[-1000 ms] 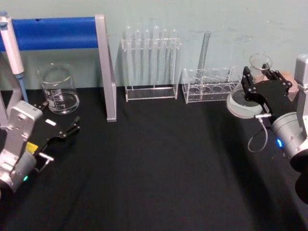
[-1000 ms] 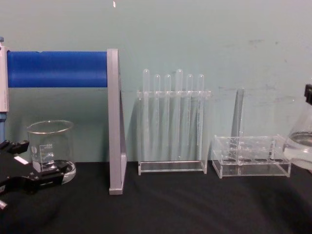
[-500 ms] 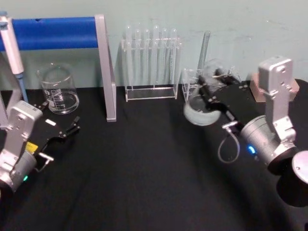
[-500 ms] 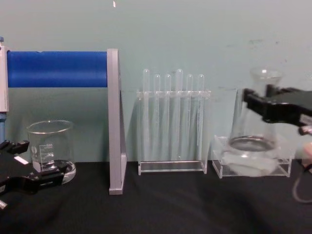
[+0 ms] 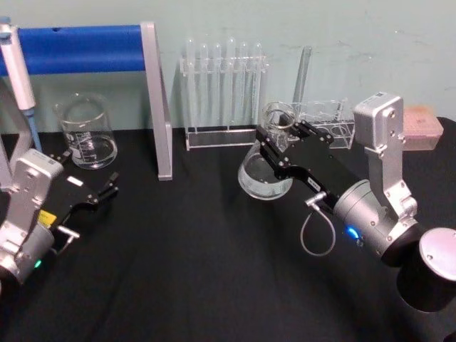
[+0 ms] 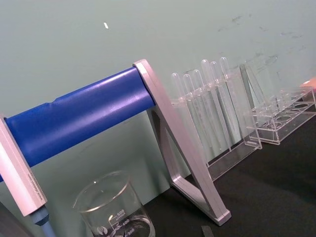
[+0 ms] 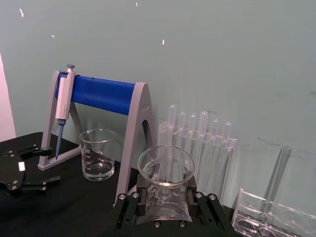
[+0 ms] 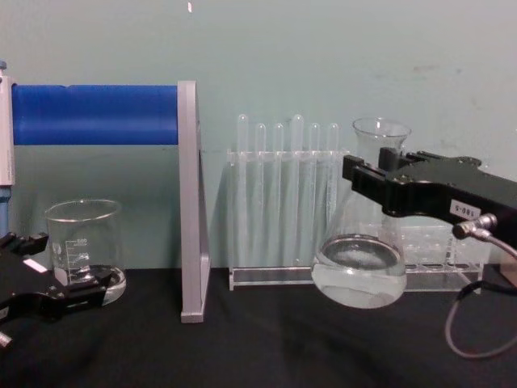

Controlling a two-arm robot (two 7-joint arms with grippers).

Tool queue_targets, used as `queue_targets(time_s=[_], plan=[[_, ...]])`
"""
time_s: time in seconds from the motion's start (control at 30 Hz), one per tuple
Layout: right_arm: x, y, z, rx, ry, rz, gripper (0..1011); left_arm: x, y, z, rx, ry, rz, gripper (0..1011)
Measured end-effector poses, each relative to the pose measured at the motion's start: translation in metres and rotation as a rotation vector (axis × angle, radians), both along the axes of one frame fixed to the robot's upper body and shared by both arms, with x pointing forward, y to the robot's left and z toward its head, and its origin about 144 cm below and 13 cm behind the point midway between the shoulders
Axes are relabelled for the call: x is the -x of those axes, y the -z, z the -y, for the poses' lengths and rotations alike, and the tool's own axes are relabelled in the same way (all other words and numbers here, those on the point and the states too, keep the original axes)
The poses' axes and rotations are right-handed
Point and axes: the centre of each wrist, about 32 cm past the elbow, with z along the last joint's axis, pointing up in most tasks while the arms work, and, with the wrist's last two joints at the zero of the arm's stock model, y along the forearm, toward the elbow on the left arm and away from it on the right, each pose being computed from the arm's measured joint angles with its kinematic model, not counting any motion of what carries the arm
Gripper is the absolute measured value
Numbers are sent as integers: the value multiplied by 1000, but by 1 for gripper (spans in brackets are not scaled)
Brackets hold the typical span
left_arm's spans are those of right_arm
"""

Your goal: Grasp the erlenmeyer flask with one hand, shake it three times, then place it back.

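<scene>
Two grippers showed nearest us. The left gripper (image 5: 89,173) rested low at the near left of the black surface (image 5: 185,271), its fingers spread apart with nothing between them. We saw the right gripper (image 5: 280,140) reaching in from the right toward the middle, clamped on the neck of the erlenmeyer flask (image 8: 359,267). The flask hung clear of the surface, tilted with its base a little to the left, and clear liquid seemed to sit in its bottom. Behind it stood the tall test tube rack (image 5: 222,92) and a low rack (image 5: 335,114). Farther left, a beaker (image 5: 87,135) stood beside the blue-barred pipette stand (image 5: 78,48) along the wall.
</scene>
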Motion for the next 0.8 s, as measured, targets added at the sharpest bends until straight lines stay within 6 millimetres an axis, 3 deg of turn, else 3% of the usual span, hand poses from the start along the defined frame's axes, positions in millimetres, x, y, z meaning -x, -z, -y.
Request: queue_targets(time_s=[0.47, 0.8], plan=[[3, 1, 6, 2, -32, -8, 449, 0, 0, 0, 0, 0, 0, 1001], [-2, 8, 30, 10, -175, -46, 449, 0, 0, 0, 0, 0, 0, 1001]])
